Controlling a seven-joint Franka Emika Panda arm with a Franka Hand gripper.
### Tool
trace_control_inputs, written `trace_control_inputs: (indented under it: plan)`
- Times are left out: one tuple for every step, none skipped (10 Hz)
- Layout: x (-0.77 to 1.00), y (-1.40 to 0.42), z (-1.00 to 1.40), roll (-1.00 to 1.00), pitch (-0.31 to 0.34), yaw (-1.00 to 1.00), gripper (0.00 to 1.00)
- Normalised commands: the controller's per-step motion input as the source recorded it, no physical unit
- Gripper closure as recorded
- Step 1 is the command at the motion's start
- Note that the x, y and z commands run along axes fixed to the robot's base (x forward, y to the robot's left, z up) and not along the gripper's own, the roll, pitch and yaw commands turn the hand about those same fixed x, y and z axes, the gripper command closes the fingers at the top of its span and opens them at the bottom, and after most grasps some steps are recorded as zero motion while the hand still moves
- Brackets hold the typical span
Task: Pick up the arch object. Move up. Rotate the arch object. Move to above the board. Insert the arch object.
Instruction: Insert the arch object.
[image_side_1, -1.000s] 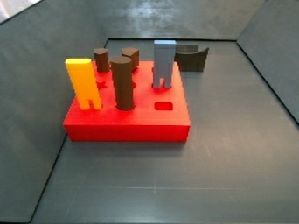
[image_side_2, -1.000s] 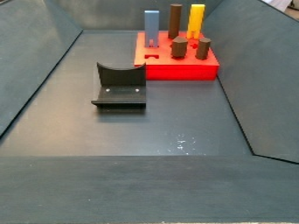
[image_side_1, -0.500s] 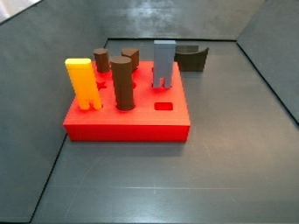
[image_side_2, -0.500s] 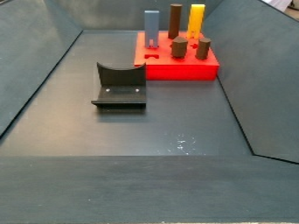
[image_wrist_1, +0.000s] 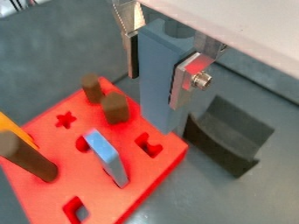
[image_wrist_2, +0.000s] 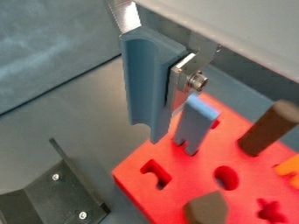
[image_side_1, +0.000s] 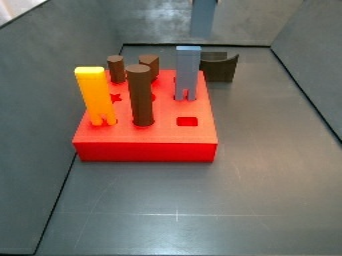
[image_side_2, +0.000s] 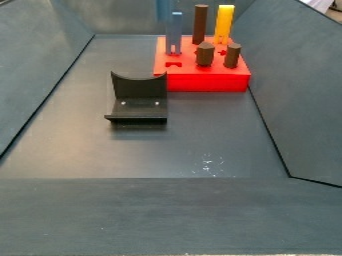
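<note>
My gripper (image_wrist_1: 160, 74) is shut on the arch object (image_wrist_1: 156, 87), a tall blue-grey block, and holds it upright above the corner of the red board (image_wrist_1: 128, 188). Both wrist views show the hold; the arch (image_wrist_2: 146, 83) hangs between the silver fingers of my gripper (image_wrist_2: 156, 79) over the board (image_wrist_2: 187, 188). In a side view only the arch's lower end (image_side_1: 203, 15) shows, high above the back of the board (image_side_1: 147, 140); the gripper is cut off there. A second blue-grey two-legged block (image_side_1: 187, 75) stands in the board.
A yellow two-legged block (image_side_1: 92, 95) and brown pegs (image_side_1: 140, 95) stand in the board. The dark fixture (image_side_2: 136, 97) stands on the floor beside the board (image_side_2: 201, 82), also in the wrist view (image_wrist_1: 228, 136). Grey walls enclose the floor.
The held blue-grey block has come into sight at the top of the side view, where nothing showed before. The pieces standing in the board have not moved.
</note>
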Motion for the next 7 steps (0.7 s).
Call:
trace_control_inputs:
  plan:
    - [0.00, 0.21, -1.00, 0.10, -0.043, 0.00, 1.00]
    - [-0.23, 0.17, -0.86, 0.22, -0.107, 0.00, 1.00]
    - [-0.39, 0.11, -0.86, 0.22, -0.099, 0.00, 1.00]
    - [-0.21, -0.01, -0.68, 0.19, -0.023, 0.00, 1.00]
    - [0.00, -0.17, -0.57, 0.07, -0.007, 0.01, 1.00]
    - [0.22, -0.09, -0.37, 0.00, -0.014, 0.02, 1.00]
    - [0.09, -0.16, -0.44, 0.07, 0.000, 0.00, 1.00]
